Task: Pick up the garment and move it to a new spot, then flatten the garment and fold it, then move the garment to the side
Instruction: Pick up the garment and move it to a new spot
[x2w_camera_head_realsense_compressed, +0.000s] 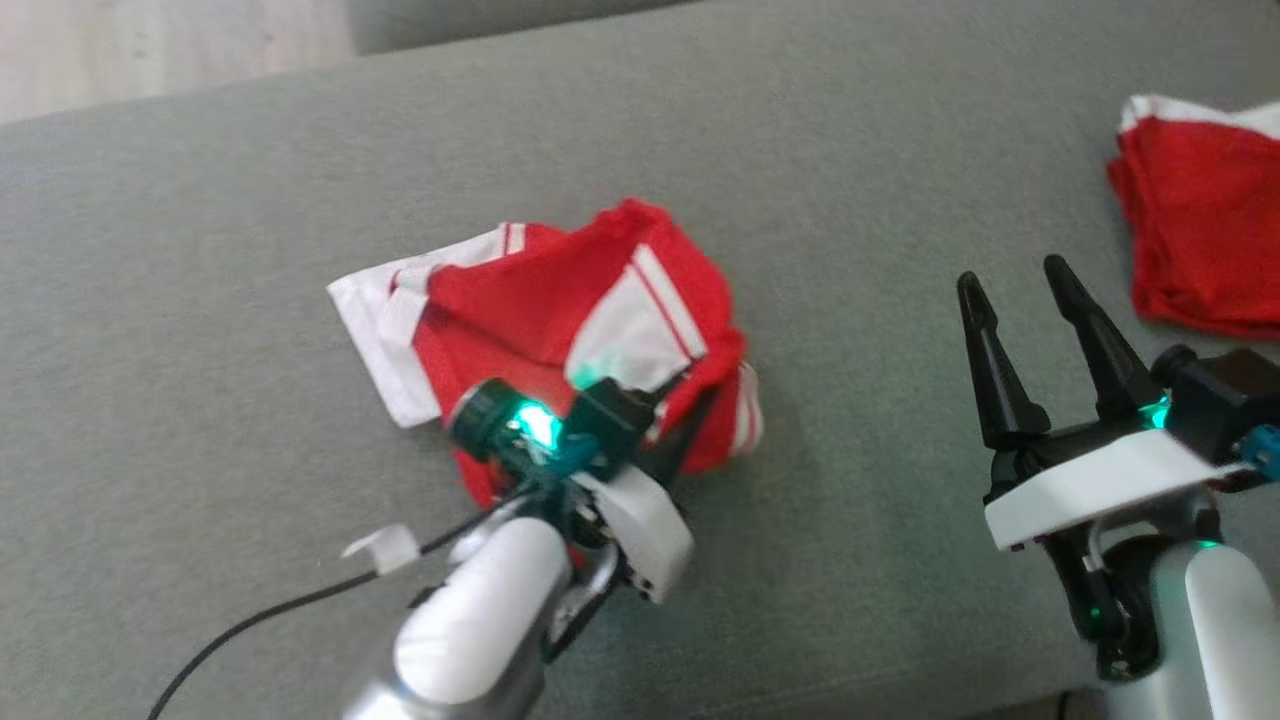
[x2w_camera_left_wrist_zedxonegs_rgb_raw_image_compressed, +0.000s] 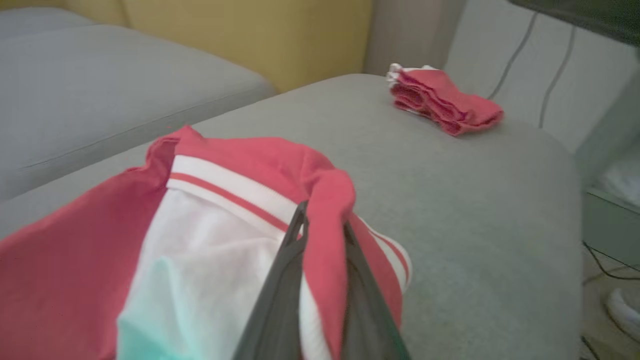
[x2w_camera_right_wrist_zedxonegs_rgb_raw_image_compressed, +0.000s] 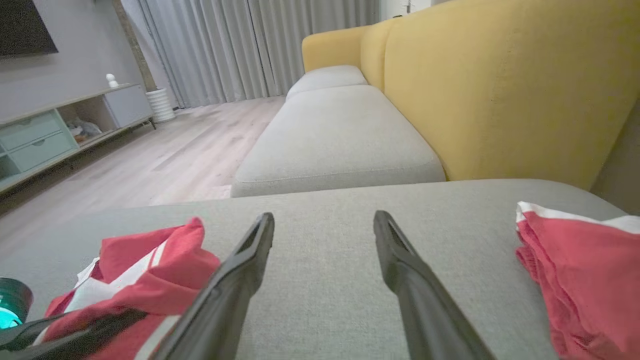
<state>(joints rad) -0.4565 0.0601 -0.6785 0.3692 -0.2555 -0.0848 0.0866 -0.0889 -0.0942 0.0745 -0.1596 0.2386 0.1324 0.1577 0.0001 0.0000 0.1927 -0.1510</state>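
The left gripper (x2w_camera_left_wrist_zedxonegs_rgb_raw_image_compressed: 322, 220) is pinching a fold of the crumpled garment (x2w_camera_head_realsense_compressed: 520, 310); the right gripper (x2w_camera_head_realsense_compressed: 1010, 272) beside it is hovering spread, empty. Flattening and folding are probably remaining.

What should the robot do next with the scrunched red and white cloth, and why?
Probably open the left gripper: it is shut on a fold of the crumpled garment, which lies bunched on the grey cushion. The right gripper is open, holding nothing.

Pale glossy forearms (x2w_camera_head_realsense_compressed: 480, 620) end in white wrist housings (x2w_camera_head_realsense_compressed: 1090, 490) carrying black camera blocks (x2w_camera_head_realsense_compressed: 1225, 400) with green lights (x2w_camera_head_realsense_compressed: 535, 425). Long, dark, tapered fingers (x2w_camera_head_realsense_compressed: 985, 350). A thin black cable (x2w_camera_head_realsense_compressed: 260, 620) runs beside the left forearm.
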